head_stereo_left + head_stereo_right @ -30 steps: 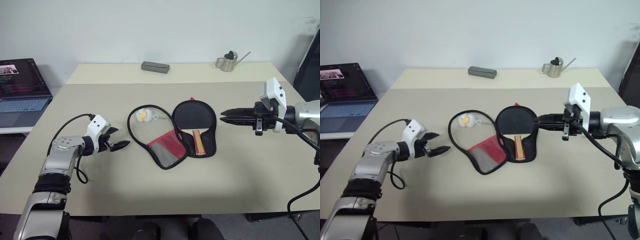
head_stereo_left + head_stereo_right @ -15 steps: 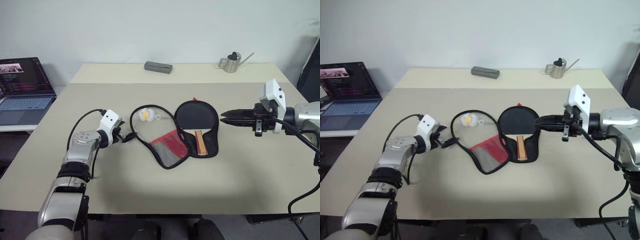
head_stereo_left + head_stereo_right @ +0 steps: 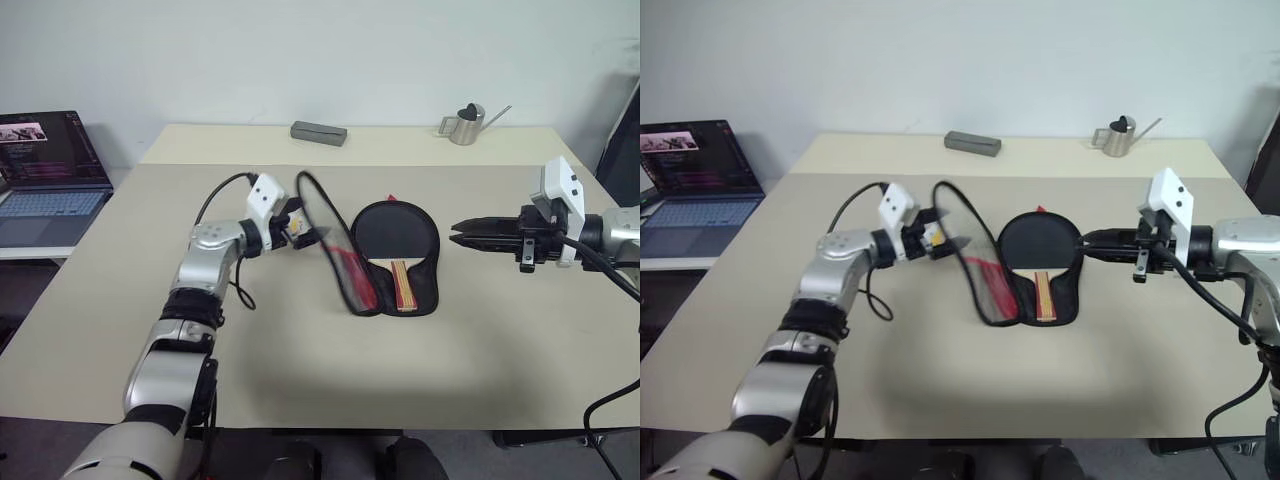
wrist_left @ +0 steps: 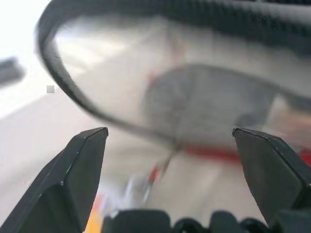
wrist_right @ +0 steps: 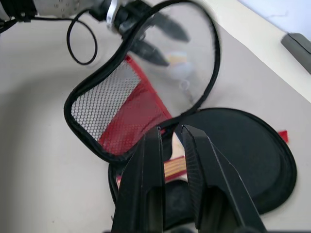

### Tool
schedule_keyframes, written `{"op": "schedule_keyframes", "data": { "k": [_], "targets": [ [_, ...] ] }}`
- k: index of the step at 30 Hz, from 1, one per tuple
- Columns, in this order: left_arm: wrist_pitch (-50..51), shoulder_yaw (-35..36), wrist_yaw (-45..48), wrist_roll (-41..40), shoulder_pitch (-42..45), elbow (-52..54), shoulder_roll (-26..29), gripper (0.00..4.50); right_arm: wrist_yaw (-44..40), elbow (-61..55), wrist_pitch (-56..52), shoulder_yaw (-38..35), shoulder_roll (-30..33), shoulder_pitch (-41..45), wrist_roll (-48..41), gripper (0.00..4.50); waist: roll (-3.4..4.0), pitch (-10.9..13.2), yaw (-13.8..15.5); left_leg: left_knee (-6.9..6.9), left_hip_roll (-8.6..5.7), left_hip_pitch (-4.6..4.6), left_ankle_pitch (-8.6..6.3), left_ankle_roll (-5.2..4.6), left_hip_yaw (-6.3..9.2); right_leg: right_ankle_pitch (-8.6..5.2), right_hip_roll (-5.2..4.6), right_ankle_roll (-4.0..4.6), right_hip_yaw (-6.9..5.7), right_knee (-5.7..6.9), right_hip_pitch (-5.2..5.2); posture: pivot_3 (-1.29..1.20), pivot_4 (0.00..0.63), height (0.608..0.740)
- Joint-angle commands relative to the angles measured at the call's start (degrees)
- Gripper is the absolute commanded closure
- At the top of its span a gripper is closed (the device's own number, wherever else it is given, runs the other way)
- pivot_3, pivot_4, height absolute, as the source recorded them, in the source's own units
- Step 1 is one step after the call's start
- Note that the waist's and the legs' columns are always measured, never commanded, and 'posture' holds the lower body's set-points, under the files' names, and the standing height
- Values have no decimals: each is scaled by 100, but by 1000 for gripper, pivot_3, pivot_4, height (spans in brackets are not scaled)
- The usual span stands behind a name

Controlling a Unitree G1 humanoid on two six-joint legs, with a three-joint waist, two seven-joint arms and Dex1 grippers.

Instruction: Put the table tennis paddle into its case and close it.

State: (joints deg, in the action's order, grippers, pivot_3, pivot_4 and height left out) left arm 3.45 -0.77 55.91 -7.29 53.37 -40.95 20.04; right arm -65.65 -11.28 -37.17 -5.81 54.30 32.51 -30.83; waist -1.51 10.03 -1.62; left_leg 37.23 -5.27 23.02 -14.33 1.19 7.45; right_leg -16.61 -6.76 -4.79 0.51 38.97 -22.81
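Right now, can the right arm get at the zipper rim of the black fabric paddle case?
Probably yes. The right gripper, shut, hovers right at the case's rim; the left gripper props the flap up from the far side.

Beige table, your working surface

You have a beige table carrying the open case near the middle, the table tennis paddle lying in it; a grey block and a small metal watering can sit along the far edge.
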Motion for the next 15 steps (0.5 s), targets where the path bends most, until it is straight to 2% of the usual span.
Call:
{"op": "schedule_keyframes", "data": {
  "k": [1, 7, 15],
  "targets": [
    [-136, -160, 139, -24, 351, -94, -289, 0, 91, -280, -64, -295, 102, -8, -166, 3832, -2, 1, -11, 0, 0, 0, 0, 0, 0, 0, 0, 0, 0, 0, 0, 0, 150, 740],
    [-556, -415, 44, 197, 777, -995, -978, 0, 283, -510, -228, -511, 117, -272, -287, 3832, -6, 3, -16, 1, 1, 0, 0, 0, 0, 0, 1, 0, -2, 0, 2, 0, 150, 740],
    [-1024, -472, -186, 430, 980, -2006, -1544, 0, 680, -824, -603, -775, 118, -586, -502, 3832, -10, 6, -19, 1, 0, -1, 0, -1, -1, 0, 1, -1, -2, 1, 4, 0, 150, 740]
  ]
}}
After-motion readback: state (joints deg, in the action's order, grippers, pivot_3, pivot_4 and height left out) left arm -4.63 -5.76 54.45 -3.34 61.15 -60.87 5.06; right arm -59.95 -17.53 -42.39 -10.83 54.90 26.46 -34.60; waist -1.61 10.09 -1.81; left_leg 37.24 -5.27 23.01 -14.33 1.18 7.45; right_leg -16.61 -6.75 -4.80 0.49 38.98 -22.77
